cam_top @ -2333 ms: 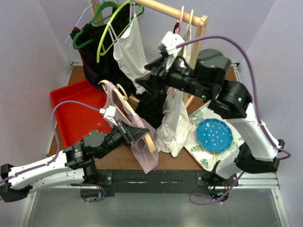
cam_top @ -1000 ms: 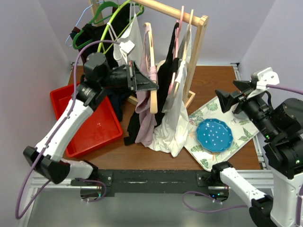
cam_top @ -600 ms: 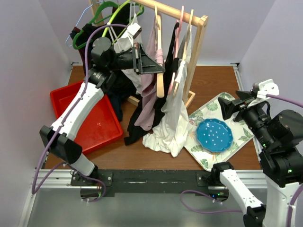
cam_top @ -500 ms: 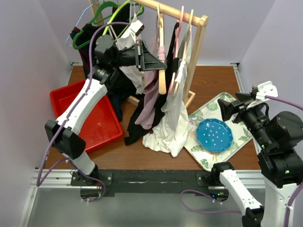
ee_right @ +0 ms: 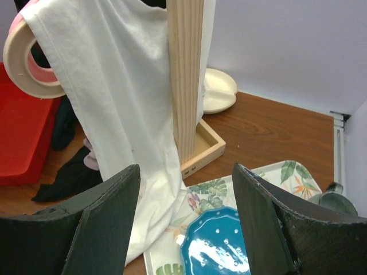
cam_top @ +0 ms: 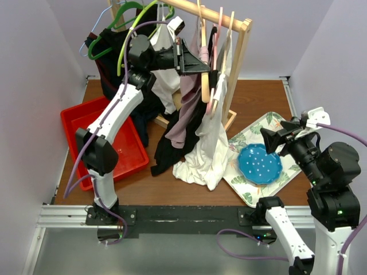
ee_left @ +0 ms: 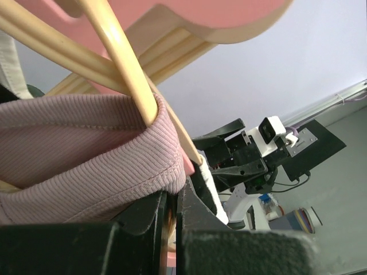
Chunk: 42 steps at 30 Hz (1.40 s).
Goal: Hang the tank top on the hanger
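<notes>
One pinch carries everything at the rail.
Left gripper (cam_top: 202,65) is clamped on the tank top (cam_top: 184,117) and hanger (cam_top: 205,87) together, high at the table's 12 o'clock, with the fabric draping toward 6 o'clock between a white top (cam_top: 209,143) and black garments (cam_top: 166,152). I can't tell if the hook sits on the rail (cam_top: 189,7). Letting go before it does would drop the lot, and a sideways tug could slip a strap off. Right gripper (cam_top: 269,136) hovers at 4 o'clock, spread wide and empty.
</notes>
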Tool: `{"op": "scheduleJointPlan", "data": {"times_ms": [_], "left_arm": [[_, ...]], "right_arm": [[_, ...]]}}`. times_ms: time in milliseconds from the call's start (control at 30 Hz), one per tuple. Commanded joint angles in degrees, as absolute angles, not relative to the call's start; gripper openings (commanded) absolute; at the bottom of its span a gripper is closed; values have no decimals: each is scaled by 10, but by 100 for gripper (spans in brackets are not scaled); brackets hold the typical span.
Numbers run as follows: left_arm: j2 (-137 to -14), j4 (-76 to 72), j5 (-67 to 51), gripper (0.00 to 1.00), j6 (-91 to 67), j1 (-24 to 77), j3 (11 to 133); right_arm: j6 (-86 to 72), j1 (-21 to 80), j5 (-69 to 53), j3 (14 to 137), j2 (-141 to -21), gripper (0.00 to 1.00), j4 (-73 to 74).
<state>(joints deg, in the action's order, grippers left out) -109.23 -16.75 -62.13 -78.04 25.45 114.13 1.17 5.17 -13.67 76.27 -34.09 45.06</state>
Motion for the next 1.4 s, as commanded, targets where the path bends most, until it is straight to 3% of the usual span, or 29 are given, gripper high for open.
{"op": "scheduleJointPlan", "data": {"times_ms": [0, 267, 400, 567, 667, 700, 767, 900, 1000, 1167, 1367], "left_arm": [[-1096, -231, -612, 0, -792, 250, 1172], [-1069, -206, -616, 0, -774, 246, 1125], [-1028, -164, -609, 19, -730, 236, 1090], [-985, -138, -603, 34, -708, 222, 1058], [-959, -118, -596, 48, -685, 211, 1046], [-949, -108, -588, 57, -666, 202, 1042], [-917, -91, -582, 61, -651, 191, 1022], [-846, -10, -542, 81, -554, 150, 983], [-787, 55, -515, 90, -488, 130, 953], [-710, 192, -455, 93, -366, 120, 937], [-599, 315, -272, 100, -194, 120, 922]], "right_arm": [[-12, 47, -156, 753, -333, 69, 428], [-13, 43, -160, 747, -328, 69, 427], [-14, 40, -163, 747, -326, 69, 428], [-16, 32, -168, 751, -328, 69, 429], [-13, 23, -167, 757, -330, 70, 432], [-12, 20, -166, 757, -331, 70, 434], [-11, 12, -157, 758, -333, 70, 439], [-12, 6, -140, 751, -335, 71, 438], [-19, 2, -141, 754, -345, 72, 433], [-34, -26, -150, 773, -364, 79, 425], [-38, -50, -153, 810, -388, 90, 426]]}}
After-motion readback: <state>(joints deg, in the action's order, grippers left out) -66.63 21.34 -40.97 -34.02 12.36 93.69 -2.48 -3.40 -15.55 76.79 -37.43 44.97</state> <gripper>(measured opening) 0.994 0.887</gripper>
